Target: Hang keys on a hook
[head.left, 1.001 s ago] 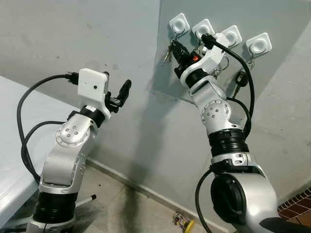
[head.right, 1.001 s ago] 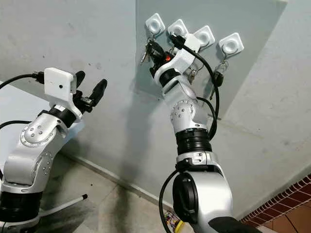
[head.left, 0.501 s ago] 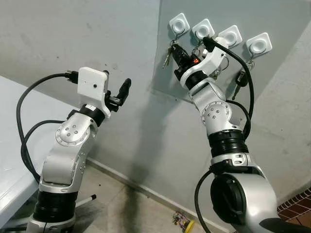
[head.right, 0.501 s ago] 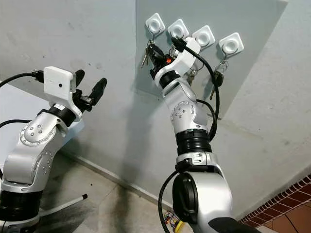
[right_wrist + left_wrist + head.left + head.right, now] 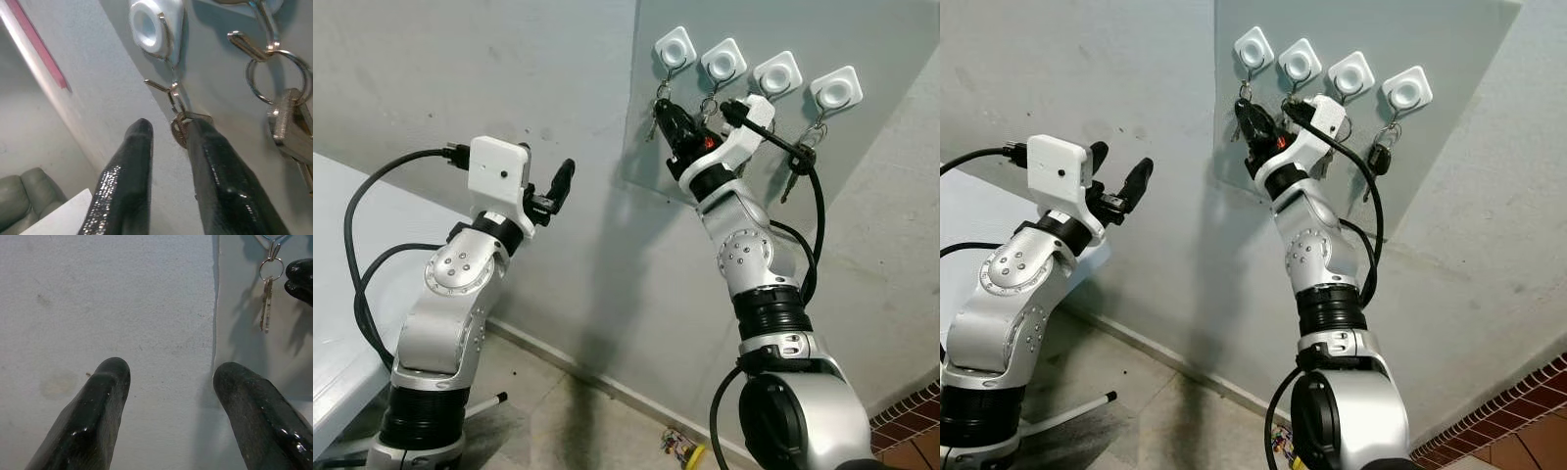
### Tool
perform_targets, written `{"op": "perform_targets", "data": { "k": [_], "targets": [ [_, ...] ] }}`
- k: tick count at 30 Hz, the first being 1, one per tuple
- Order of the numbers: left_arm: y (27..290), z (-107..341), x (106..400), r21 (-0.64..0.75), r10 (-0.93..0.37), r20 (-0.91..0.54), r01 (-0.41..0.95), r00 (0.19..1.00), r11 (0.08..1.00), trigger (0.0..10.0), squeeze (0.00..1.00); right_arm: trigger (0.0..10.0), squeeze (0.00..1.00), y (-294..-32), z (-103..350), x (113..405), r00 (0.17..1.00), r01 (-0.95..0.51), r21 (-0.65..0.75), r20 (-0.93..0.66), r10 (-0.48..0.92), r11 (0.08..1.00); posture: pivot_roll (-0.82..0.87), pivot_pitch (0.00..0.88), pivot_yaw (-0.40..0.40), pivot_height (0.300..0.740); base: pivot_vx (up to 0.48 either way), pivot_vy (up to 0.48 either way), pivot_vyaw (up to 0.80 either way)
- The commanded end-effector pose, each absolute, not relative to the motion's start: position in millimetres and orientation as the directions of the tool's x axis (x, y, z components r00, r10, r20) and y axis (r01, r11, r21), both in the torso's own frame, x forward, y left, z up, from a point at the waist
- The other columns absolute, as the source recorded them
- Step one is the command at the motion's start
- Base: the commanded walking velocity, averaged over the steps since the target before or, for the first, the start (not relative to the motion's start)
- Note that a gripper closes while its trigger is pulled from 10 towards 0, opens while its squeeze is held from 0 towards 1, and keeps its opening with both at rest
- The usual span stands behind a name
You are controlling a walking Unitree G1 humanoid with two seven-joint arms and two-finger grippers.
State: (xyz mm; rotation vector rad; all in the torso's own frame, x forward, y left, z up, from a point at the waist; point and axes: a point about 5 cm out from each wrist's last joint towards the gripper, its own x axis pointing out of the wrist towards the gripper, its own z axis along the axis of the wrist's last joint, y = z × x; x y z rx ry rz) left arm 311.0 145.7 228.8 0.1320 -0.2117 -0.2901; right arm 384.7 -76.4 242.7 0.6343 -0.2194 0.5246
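Observation:
Four white hooks sit in a row on a grey wall panel. A bunch of keys [image 5: 652, 115] hangs by its ring from the leftmost hook [image 5: 674, 46]. My right gripper [image 5: 672, 123] is raised just below that hook, right beside the keys. In the right wrist view its fingers [image 5: 132, 166] stand apart, with the key [image 5: 177, 133] dangling from the hook [image 5: 156, 22] against one finger's inner edge. My left gripper [image 5: 1121, 164] is held up open with nothing in it, well left of the panel, and its wrist view catches the hanging key [image 5: 266, 303].
The other three hooks [image 5: 776, 71] also carry keys, among them a black fob [image 5: 795, 159] under the rightmost. A white table [image 5: 333, 294] stands at the far left. A small yellow object [image 5: 683, 448] lies on the floor by the wall base.
My right gripper and wrist have shifted only slightly and are still close to the hooks. The keys stay hanging on the leftmost hook. The left arm has not moved.

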Motion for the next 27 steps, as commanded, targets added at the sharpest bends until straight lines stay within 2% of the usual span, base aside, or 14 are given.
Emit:
{"op": "perform_targets", "data": {
  "k": [1,15,18,22,24,27],
  "targets": [
    [146.8,229.7,309.5,0.176,-0.282,0.197,0.249,0.939,0.952,10.0,0.00,10.0,1.00,-78.3,248.8,381.7,0.830,-0.550,0.454,0.384,0.404,0.701,0.00,0.000,-0.075,0.724,0.000,0.000,0.00],
    [149.8,209.4,310.7,0.201,-0.226,0.167,0.191,0.960,0.961,10.0,0.00,10.0,1.00,-85.8,211.0,369.2,0.818,-0.562,0.315,0.345,0.460,0.764,-0.02,0.000,-0.070,0.724,0.000,0.000,0.00],
    [149.5,196.1,311.3,0.184,-0.212,0.136,0.186,0.968,0.965,10.0,0.00,10.0,1.00,-90.9,190.7,364.6,0.828,-0.551,0.276,0.298,0.474,0.788,-0.02,0.000,-0.067,0.724,0.000,0.000,0.00],
    [151.2,156.8,311.8,0.156,-0.166,0.062,0.154,0.984,0.976,10.0,0.00,10.0,1.00,-102.9,141.5,354.2,0.866,-0.498,0.192,0.161,0.474,0.846,-0.03,0.000,-0.061,0.724,0.000,0.000,0.00],
    [151.7,152.1,311.1,0.170,-0.156,0.060,0.144,0.986,0.975,10.0,0.00,10.0,1.00,-104.1,136.2,352.8,0.870,-0.492,0.185,0.144,0.472,0.851,-0.03,0.000,-0.061,0.724,0.000,0.000,0.00],
    [154.4,123.2,309.1,0.109,-0.137,-0.017,0.138,0.990,0.984,10.0,0.00,10.0,1.00,-109.2,111.2,346.2,0.890,-0.456,0.176,0.068,0.451,0.872,-0.04,0.000,-0.056,0.724,0.000,0.000,0.00]
  ]
}}
